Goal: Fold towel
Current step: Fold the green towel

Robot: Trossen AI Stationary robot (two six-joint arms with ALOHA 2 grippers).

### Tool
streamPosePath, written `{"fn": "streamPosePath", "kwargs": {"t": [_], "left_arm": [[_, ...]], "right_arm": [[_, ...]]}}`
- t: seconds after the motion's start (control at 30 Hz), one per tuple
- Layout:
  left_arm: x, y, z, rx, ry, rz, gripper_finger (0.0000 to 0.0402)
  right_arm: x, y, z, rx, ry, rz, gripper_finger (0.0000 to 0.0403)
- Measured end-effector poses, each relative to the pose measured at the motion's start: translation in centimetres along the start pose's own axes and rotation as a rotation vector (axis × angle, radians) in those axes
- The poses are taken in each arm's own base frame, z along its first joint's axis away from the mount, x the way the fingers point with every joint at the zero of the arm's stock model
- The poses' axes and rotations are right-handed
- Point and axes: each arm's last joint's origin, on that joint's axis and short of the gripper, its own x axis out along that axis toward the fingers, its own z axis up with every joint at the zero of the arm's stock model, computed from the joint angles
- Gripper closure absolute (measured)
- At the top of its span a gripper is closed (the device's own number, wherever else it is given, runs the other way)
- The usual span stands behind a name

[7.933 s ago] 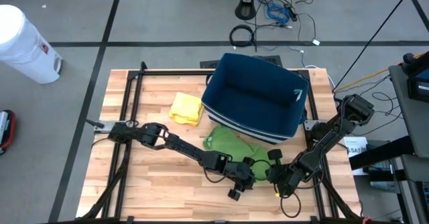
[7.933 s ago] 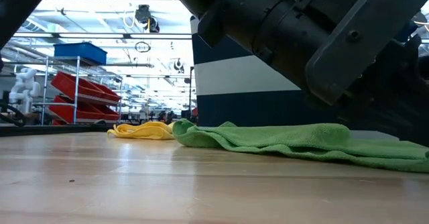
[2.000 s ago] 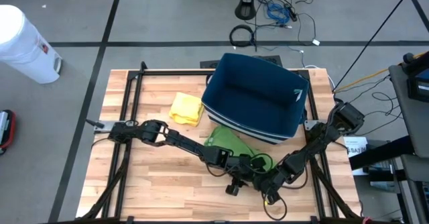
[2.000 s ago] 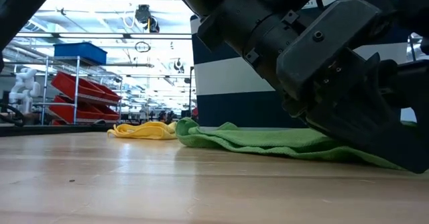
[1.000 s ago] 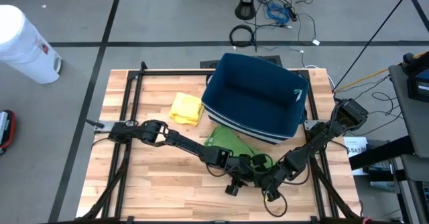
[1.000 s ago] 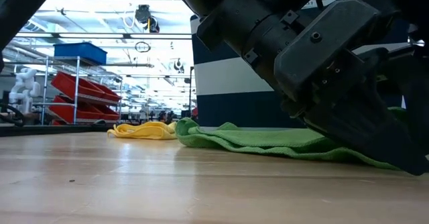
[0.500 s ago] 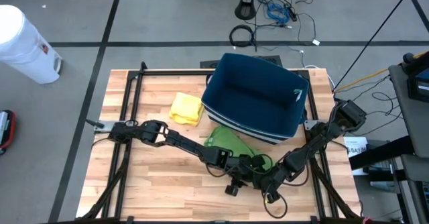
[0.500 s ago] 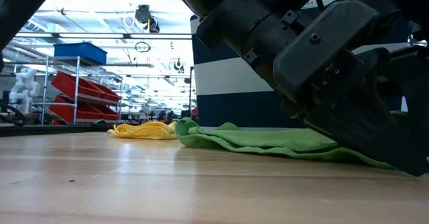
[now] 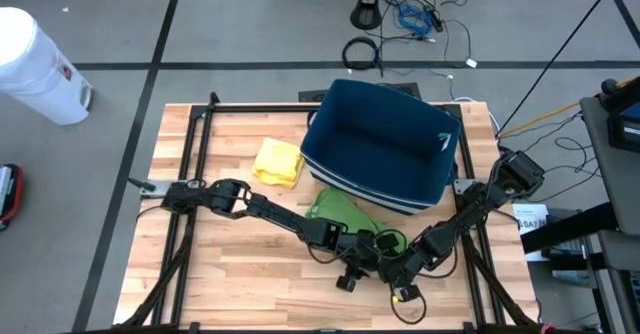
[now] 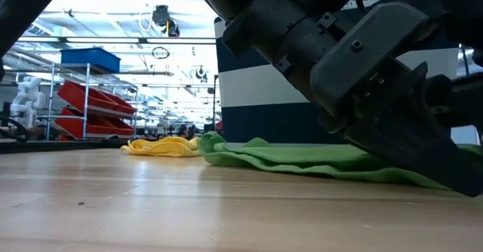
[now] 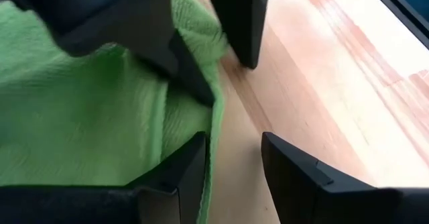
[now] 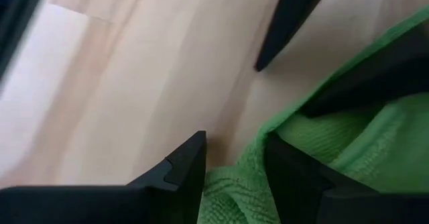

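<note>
Both grippers work the green towel's near edge

The left gripper (image 9: 358,266), jaws parted astride the hem without pinching it, has barely shifted over the last second. The green towel (image 9: 340,214) lies crumpled just before the blue bin (image 9: 383,144); folding seems not yet begun.

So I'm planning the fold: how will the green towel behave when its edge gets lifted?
The green towel lies rumpled in soft folds, so it will probably droop rather than hold shape. Its nubby weave in the left wrist view suggests decent grip, not slipperiness. It looks thin and light, so a pull from the left claw may drag the whole cloth.
</note>
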Motion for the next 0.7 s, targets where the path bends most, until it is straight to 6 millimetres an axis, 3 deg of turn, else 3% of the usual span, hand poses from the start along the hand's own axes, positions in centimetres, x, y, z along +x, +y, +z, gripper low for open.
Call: {"fn": "streamPosePath", "kwargs": {"t": [0.43, 0.7], "left_arm": [[0.0, 0.1, 0.0, -0.002, -0.002, -0.002, 0.0248], [0.0, 0.1, 0.0, -0.003, 0.005, 0.002, 0.0248]], "right_arm": [[-0.2, 1.3, 0.8, 0.075, 0.031, 0.360, 0.0266], [-0.5, 1.9, 1.6, 0.057, -0.026, 0.469, 0.0266]]}}
